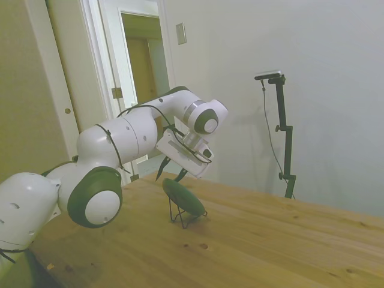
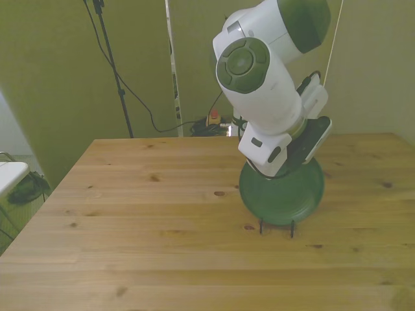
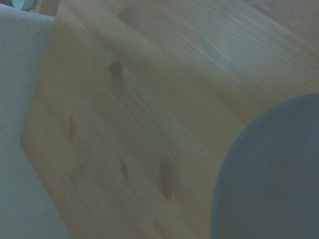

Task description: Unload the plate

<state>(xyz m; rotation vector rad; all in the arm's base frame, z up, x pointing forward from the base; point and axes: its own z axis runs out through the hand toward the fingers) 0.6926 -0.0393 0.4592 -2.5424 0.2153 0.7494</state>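
Table [image 1: 270, 240] bare pine | plate [image 2: 282, 194] tilted well back in stand [image 1: 186, 217] | jaws [image 1: 171, 173] spread, empty | walls pale

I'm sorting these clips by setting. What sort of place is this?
Probably an indoor robot lab or test room: a bare wooden table, a white robot arm over a plate propped in a wire stand, and cables along the wall.

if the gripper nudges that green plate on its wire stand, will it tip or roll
The plate leans far back in a thin wire stand, so a sideways nudge would probably tip it or shift the stand. Being round, it may roll once free. It looks rigid and matte, so likely not very slippery.
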